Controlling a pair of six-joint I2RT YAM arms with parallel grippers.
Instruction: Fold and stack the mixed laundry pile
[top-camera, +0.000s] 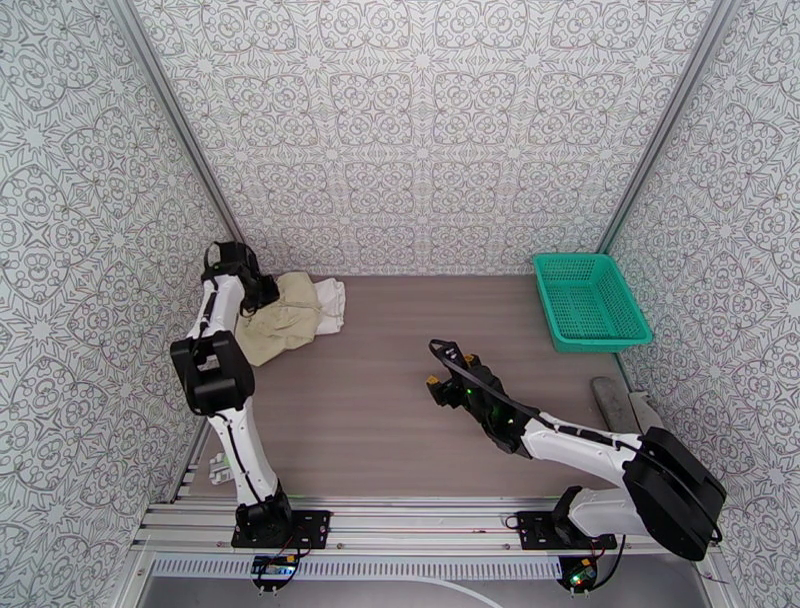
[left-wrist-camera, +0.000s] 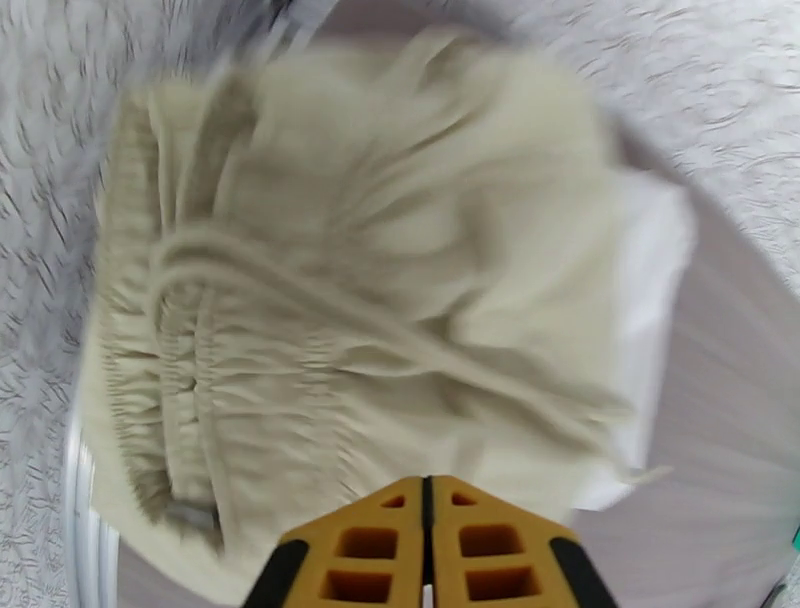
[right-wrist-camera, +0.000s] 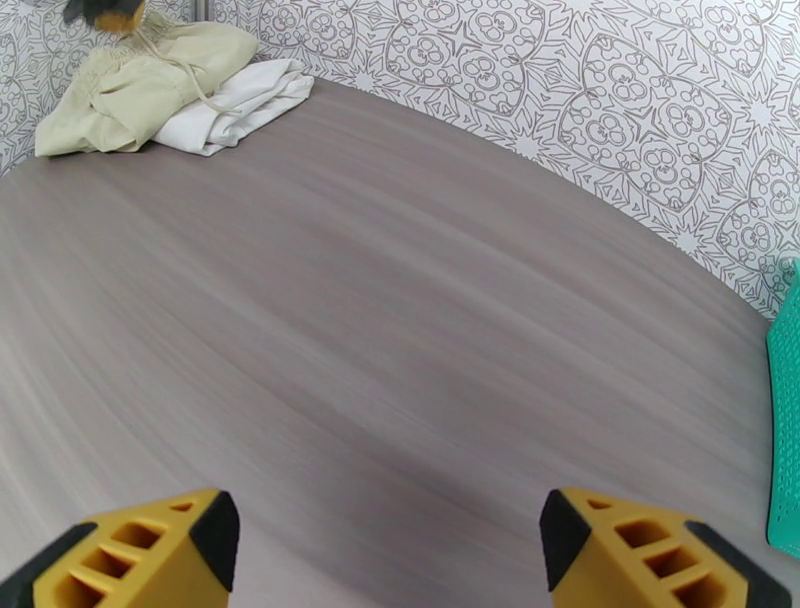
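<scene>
Lying at the far-left corner of the grey wood-grain table (top-camera: 400, 340): crumpled beige drawstring garment (left-wrist-camera: 330, 250), overlapping a folded white T-shirt (top-camera: 331, 303). Patterned walls (top-camera: 430, 130) on three sides; teal mesh basket (top-camera: 590, 300) at far right. Left gripper (left-wrist-camera: 427, 490): fingers pressed together just above the beige cloth, nothing visibly pinched. Right gripper (right-wrist-camera: 390, 515): jaws wide apart, empty, over bare table mid-right. Left arm (top-camera: 215, 370) upright, elbow bent; right arm (top-camera: 580, 440) low, reaching left.

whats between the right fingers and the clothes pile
Just bare table. In the right wrist view the grey top runs uninterrupted from the open right fingers to the beige and white clothes pile at the far left corner.
</scene>
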